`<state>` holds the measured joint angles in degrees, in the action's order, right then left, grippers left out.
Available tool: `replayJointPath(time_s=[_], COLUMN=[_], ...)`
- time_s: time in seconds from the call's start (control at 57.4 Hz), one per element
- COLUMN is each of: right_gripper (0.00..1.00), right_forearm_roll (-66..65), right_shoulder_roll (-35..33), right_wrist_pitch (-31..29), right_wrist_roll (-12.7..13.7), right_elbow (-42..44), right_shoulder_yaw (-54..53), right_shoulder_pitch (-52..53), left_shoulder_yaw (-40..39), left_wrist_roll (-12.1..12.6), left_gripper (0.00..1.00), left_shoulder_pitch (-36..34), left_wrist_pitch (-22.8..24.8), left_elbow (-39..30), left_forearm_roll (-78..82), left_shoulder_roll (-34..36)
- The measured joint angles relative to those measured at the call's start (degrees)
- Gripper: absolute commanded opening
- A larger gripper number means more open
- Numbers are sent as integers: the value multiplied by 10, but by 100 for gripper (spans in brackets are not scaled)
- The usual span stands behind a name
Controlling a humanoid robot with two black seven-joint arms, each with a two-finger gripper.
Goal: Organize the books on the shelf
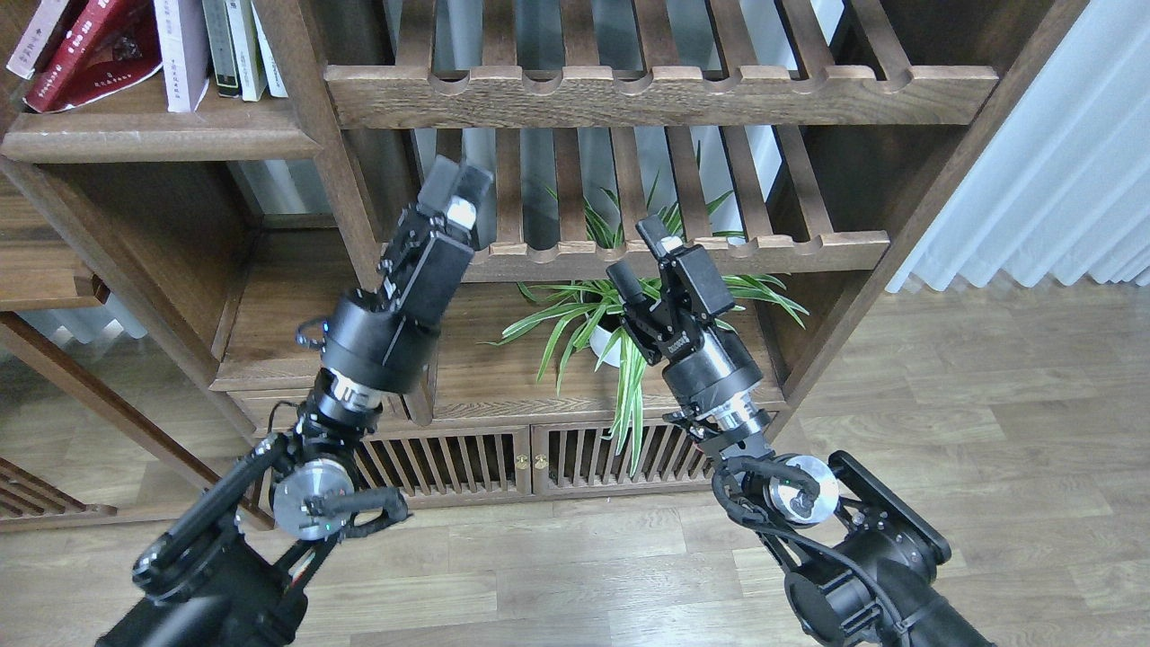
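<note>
The books stand at the top left on the dark-brown shelf [153,135]. A red-maroon paperback [90,45] leans left against a pale book edge [31,36]. A lavender-white paperback [180,49] stands upright beside it. My left gripper [456,180] is well below and to the right of the shelf, in front of the shelf post, slightly open and empty. My right gripper [642,259] is open and empty in front of the lower slatted rack, above the plant.
Thin grey-spined and white books [235,45] stand right of the lavender one. Two slatted racks [647,90] with notched rails fill the middle. A spider plant in a white pot [611,332] sits below. A drawer [296,409] and slatted cabinet doors [449,463] are at the bottom.
</note>
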<state>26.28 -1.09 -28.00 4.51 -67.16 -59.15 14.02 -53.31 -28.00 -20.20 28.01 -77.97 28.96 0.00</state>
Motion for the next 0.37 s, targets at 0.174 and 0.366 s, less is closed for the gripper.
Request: replayJointPath(time_s=[0.174,0.366], right_gripper=[98,97], right_forearm_roll=[0,0], right_shoulder_roll=[-7,-10], right_wrist_pitch=[0,0], right_wrist_roll=[0,-1], right_elbow=[-1,-2], right_shoulder_yaw=[-2,-4], right_shoulder_pitch=[0,-2], left_shoulder_yaw=[6,6], left_wrist_roll=[0,0], left_gripper=[100,100], left_shoulder_pitch=[27,32], left_wrist_pitch=[0,0], left_elbow=[0,0], left_forearm_roll=[0,-1], left_shoulder_roll=[0,0])
